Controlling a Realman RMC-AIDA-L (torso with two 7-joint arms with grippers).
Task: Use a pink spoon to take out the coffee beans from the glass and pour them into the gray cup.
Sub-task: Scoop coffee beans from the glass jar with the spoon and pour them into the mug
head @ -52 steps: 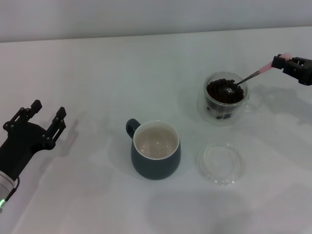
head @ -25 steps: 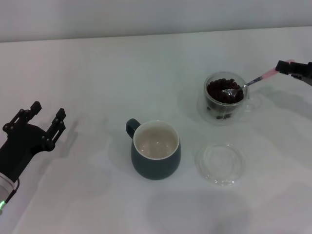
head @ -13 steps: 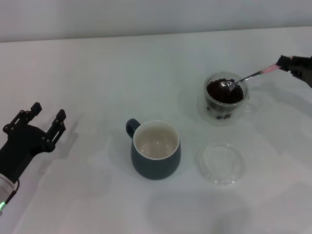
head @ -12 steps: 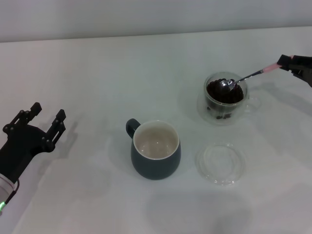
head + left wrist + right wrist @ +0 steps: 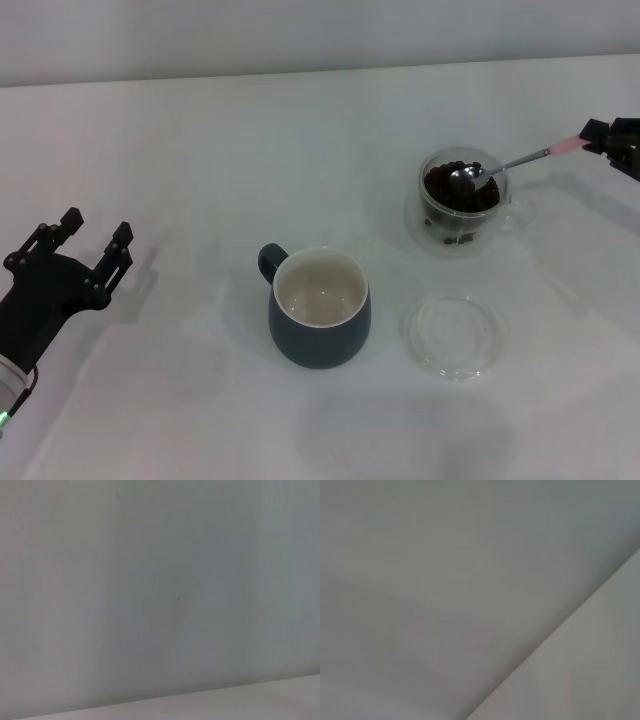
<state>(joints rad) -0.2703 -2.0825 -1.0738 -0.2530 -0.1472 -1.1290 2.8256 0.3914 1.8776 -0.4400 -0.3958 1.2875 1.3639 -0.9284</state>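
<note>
The glass (image 5: 461, 202) stands at the right, filled with dark coffee beans (image 5: 450, 192). My right gripper (image 5: 597, 135), at the right edge of the head view, is shut on the pink handle of the pink spoon (image 5: 515, 160). The spoon slants down to the left, and its metal bowl sits at the top of the beans inside the glass rim. The gray cup (image 5: 319, 306) stands in the middle, cream inside, with no beans showing in it. My left gripper (image 5: 83, 238) is open at the far left, parked above the table. Both wrist views show only blank surfaces.
A flat round clear glass dish (image 5: 452, 335) lies on the white table (image 5: 200, 150), just right of the gray cup and in front of the glass.
My right gripper has drawn back to the right and dropped slightly, flattening the spoon's slant. The spoon's bowl stays at the top of the beans. The left arm has not moved.
</note>
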